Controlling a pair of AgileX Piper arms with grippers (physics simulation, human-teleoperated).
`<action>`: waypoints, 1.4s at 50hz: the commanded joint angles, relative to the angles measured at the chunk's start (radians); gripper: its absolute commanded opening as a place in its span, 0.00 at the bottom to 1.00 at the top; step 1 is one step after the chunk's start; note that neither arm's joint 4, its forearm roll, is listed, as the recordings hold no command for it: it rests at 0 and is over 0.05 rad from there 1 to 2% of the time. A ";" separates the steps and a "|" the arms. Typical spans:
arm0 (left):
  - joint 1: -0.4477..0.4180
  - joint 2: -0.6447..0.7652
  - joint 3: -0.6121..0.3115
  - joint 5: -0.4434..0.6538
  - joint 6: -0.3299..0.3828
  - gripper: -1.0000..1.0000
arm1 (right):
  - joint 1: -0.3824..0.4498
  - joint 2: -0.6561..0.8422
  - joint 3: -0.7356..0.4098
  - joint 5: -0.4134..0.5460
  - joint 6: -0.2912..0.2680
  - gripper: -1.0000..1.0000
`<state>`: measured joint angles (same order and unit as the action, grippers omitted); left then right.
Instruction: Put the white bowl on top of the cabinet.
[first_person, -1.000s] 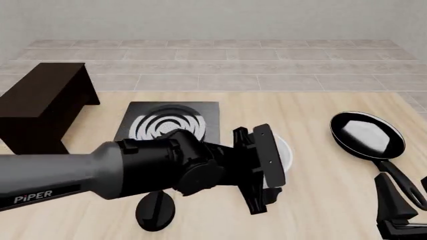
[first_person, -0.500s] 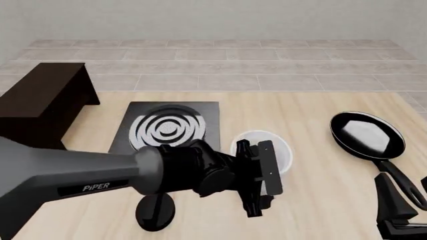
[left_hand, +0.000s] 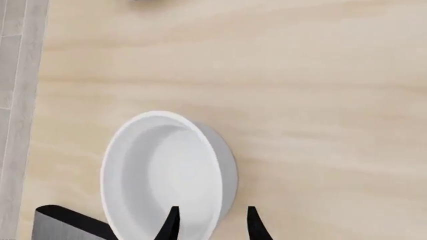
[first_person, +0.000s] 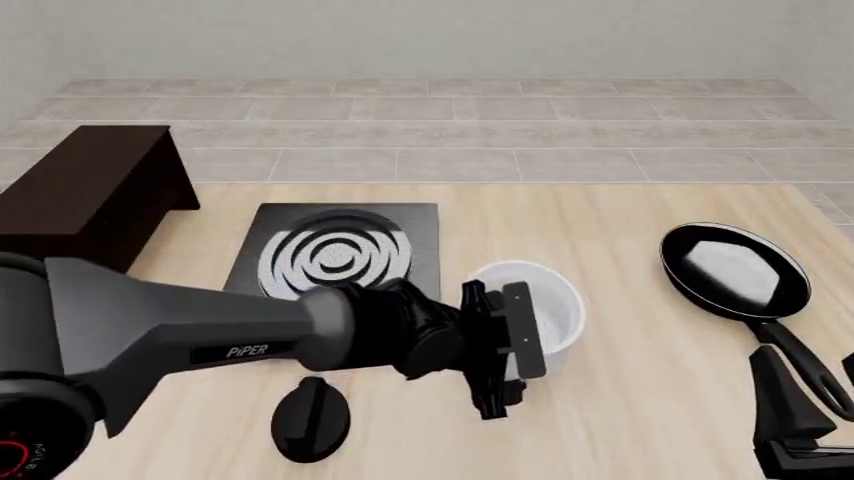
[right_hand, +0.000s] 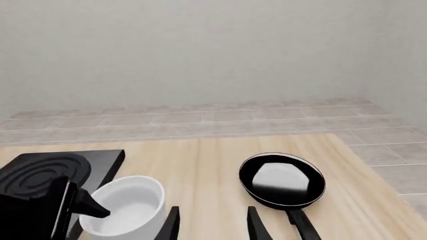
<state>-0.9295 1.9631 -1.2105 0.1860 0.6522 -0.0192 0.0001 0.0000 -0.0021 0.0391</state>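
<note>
Front view: I had the left gripper (first_person: 514, 345) at the near-left rim of the bowl (first_person: 534, 305), which stood on the table (first_person: 627, 400) just right of the stove plate (first_person: 334, 255) and left of the pan (first_person: 734, 265). Left wrist view: the two fingers (left_hand: 170, 225) were apart and straddled the bowl's wall, one over the inside, one outside, neither yet pressing on it as far as I could judge. The bowl was round, so no long axis governed the grasp; only the rim line between the fingers mattered. The cabinet (first_person: 80, 200) stood at the far left, well apart from the bowl, so I judged the carry would run left and away from me, on the left arm's own side. The right gripper (right_hand: 210, 225) sat at the near right with fingers apart, holding nothing, farther from the bowl than the left.
</note>
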 joint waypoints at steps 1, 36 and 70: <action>-0.002 0.046 -0.020 0.002 -0.014 1.00 | -0.001 0.000 0.000 0.000 0.002 1.00; 0.007 0.026 -0.083 0.045 0.002 0.00 | -0.006 0.000 0.000 0.003 0.006 1.00; 0.085 -0.144 -0.176 0.169 0.088 0.00 | -0.010 0.000 0.000 0.002 0.001 1.00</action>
<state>-0.8820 1.8748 -1.3508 0.3245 0.7390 -0.0278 0.0002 0.0000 0.0007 0.0441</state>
